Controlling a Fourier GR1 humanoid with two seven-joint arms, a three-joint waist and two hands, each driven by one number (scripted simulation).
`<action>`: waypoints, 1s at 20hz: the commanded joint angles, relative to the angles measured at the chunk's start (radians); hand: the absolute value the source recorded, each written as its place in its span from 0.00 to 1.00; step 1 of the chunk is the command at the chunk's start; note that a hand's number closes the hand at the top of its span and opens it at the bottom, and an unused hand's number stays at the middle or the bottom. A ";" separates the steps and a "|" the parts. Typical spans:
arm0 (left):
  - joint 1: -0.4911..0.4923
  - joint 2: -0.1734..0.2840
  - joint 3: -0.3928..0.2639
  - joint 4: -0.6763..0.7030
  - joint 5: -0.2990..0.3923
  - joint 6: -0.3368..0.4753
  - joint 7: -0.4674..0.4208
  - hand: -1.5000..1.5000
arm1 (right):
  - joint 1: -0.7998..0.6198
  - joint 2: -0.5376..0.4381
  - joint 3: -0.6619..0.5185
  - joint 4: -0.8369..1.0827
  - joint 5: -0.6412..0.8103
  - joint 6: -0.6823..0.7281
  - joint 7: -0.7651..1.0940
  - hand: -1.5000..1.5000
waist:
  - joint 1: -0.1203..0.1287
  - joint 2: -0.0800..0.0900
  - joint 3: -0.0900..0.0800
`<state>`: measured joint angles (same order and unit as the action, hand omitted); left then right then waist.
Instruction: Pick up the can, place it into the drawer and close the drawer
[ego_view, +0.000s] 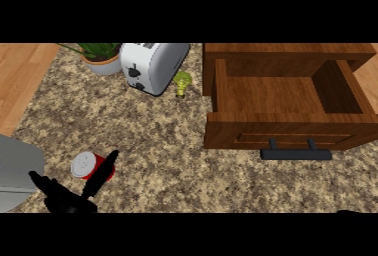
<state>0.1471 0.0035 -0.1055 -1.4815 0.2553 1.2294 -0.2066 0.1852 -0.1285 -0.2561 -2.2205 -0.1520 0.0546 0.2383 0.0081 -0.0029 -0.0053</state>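
Can (90, 165) seen lying on counter at lower left, well apart from open drawer (286, 95). Left hand (74, 192) placed beside can, fingers straight and spread, nothing pinched. Right hand not shown. Risk judged: can rolled away if nudged before fingers are closed.

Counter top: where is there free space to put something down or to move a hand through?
Widest bare stretch: granite counter between the red can, the white toaster and the open wooden drawer. Also free: the strip below the drawer's black handle. The drawer's inside holds nothing. Crowded: the top left, with potted plant, toaster and small yellow-green object, and around the left hand by the can.
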 joint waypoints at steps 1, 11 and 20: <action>0.030 -0.003 0.087 0.080 0.172 -0.174 -0.196 0.00 | 0.012 0.022 0.042 -0.040 0.021 -0.005 0.023 0.00 | 0.002 0.000 -0.001; -0.187 0.005 0.246 0.495 0.343 -0.476 -0.476 0.00 | -0.040 -0.024 -0.055 -0.023 -0.054 0.020 0.061 0.00 | -0.016 0.004 0.004; -0.301 -0.002 0.260 0.641 0.390 -0.607 -0.601 1.00 | 0.001 0.030 -0.037 -0.005 0.010 0.050 -0.030 0.00 | -0.013 0.003 0.005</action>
<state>-0.1231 0.0200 0.1627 -0.8746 0.6302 0.6552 -0.7554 0.1681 -0.1186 -0.2880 -2.2343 -0.1504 0.0885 0.2471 -0.0057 0.0005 -0.0008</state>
